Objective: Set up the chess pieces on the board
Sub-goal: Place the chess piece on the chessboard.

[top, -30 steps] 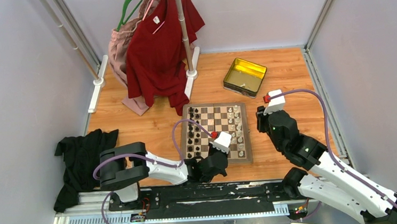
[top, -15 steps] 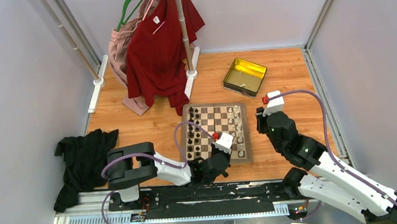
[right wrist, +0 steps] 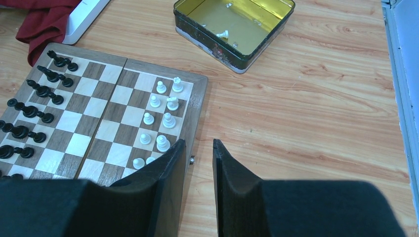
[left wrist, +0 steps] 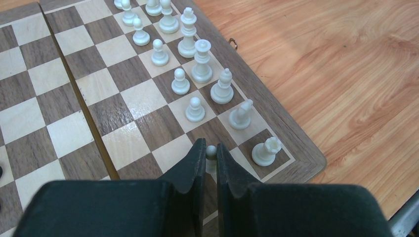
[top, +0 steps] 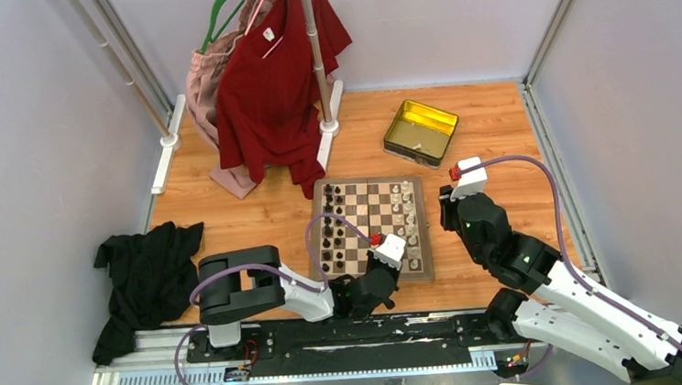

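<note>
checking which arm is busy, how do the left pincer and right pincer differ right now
The left pincer is shut on a small white piece; the right pincer stands open, holding nothing. The left pincer sits low over the board at its near corner; the right pincer hangs higher beside the board's edge. Both are dark.

Pale lilac walls (top: 29, 134); wooden tabletop (top: 498, 125); clothes rack (top: 307, 2) behind.

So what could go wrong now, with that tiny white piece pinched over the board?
The left gripper grips the white pawn only at its fingertips, so it might slip or topple on release. The rook and knight stand close beside it on the board; the wide fingers could knock them over.
</note>
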You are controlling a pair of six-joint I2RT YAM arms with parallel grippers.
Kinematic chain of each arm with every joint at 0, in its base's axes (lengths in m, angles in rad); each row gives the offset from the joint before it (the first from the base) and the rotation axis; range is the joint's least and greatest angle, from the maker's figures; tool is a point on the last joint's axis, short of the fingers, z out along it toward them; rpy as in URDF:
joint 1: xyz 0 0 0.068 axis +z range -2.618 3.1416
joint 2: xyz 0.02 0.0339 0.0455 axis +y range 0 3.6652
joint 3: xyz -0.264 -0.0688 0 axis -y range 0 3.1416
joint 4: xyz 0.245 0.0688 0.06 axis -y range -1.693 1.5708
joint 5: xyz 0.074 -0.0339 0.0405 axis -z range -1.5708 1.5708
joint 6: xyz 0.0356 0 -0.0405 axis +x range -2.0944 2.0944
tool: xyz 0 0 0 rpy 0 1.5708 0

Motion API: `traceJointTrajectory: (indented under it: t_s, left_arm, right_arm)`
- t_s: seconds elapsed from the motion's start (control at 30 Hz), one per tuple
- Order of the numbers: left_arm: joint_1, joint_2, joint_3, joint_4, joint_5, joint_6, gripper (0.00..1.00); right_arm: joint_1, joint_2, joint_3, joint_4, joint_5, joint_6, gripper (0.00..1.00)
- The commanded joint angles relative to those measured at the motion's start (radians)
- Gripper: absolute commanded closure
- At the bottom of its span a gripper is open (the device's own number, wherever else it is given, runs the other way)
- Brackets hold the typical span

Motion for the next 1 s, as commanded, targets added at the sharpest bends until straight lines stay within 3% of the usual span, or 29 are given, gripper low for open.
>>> traceJointTrajectory:
  t_s: [0.0,0.6,0.8,0.97]
  left_arm:
    - [-0.01,0.027,0.028,0.075,-0.029,0.024,1.0]
    - [-0.01,0.083,0.045,0.146,-0.084,0.073,0.99]
    - [-0.011,0.088,0.041,0.153,-0.085,0.08,0.91]
    - [-0.013,0.082,0.036,0.153,-0.069,0.082,0.75]
  right_arm:
    - [0.017,-0.003,-0.01,-0.005,0.029,0.01,0.69]
    - [0.024,0.01,-0.008,-0.007,0.023,0.008,0.69]
    - [0.026,0.013,-0.003,-0.008,0.024,0.005,0.69]
    - [0.028,0.024,-0.002,-0.008,0.022,0.005,0.69]
